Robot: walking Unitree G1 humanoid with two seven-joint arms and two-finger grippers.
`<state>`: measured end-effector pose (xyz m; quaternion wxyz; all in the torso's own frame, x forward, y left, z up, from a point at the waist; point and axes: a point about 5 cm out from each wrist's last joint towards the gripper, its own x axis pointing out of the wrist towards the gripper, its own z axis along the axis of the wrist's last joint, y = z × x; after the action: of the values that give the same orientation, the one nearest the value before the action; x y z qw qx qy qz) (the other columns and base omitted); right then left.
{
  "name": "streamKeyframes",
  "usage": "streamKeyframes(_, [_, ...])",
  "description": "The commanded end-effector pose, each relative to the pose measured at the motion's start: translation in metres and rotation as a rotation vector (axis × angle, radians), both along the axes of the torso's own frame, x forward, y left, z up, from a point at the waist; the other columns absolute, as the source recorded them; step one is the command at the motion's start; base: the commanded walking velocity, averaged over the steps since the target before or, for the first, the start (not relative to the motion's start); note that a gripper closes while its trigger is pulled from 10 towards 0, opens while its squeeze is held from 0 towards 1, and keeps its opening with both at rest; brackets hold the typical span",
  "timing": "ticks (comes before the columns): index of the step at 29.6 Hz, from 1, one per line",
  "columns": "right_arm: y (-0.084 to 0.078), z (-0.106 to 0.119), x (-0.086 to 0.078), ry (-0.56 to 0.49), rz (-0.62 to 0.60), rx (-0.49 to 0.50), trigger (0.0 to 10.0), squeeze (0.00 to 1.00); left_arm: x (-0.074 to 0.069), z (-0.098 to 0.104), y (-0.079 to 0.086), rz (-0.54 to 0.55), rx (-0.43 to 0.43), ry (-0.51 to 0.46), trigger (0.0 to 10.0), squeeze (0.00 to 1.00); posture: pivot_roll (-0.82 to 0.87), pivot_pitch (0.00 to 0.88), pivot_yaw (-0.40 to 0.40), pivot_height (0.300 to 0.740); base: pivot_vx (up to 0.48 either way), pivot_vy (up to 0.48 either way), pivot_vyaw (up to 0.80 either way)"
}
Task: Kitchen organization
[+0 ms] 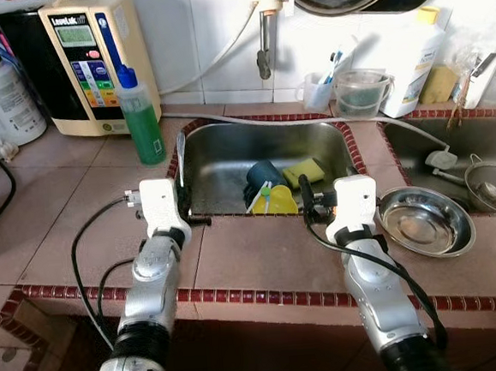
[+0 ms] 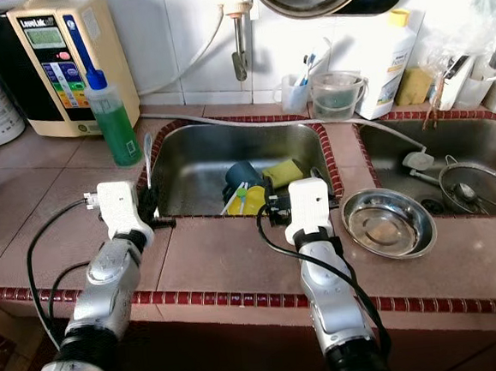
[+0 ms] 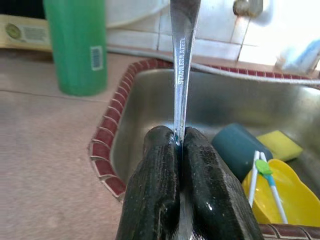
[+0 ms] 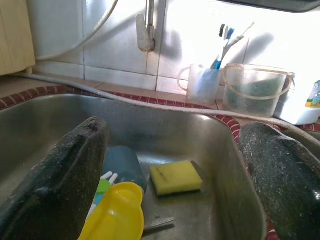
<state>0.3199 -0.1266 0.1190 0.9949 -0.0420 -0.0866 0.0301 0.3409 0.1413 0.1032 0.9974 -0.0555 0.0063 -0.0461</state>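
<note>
Pinching a slim stainless-steel utensil handle (image 3: 181, 75), the left tool (image 3: 179, 142); right tool (image 4: 175, 165) gapes.

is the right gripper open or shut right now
Open. In its wrist view the right gripper has its two black fingers spread wide apart over the sink, with nothing between them.

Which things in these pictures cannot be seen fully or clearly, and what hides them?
- Working end of the steel utensil held by the left end effector: cut off by the left wrist view's edge, so spoon or fork is unclear.
- Blue cup in the sink: partly behind the yellow dish and a finger in the right wrist view.
- Green bottle: label text too small in the eye views.
</note>
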Motion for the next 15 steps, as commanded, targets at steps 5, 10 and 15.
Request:
streamKeyframes(5, [-0.004, 0.004, 0.002, -0.022, -0.011, 0.007, 10.0, 0.0, 0.004, 0.001, 0.009, 0.028, 0.07, 0.0, 10.0, 0.0, -0.19, 0.0, 0.024, 0.74, 0.0, 0.0, 0.0])
streamKeyframes(10, [-0.004, 0.0, 0.002, -0.016, -0.009, -0.003, 10.0, 0.0, 0.009, 0.005, 0.013, 0.019, -0.013, 0.029, 10.0, 0.0, -0.19, 0.0, 0.031, 0.74, 0.0, 0.0, 0.0])
streamKeyframes(15, [-0.003, 0.004, 0.005, -0.029, -0.017, 0.0, 10.0, 0.0, 0.01, 0.004, 0.014, 0.018, 0.036, 0.043, 10.0, 0.0, -0.21, 0.0, 0.05, 0.74, 0.0, 0.0, 0.0])
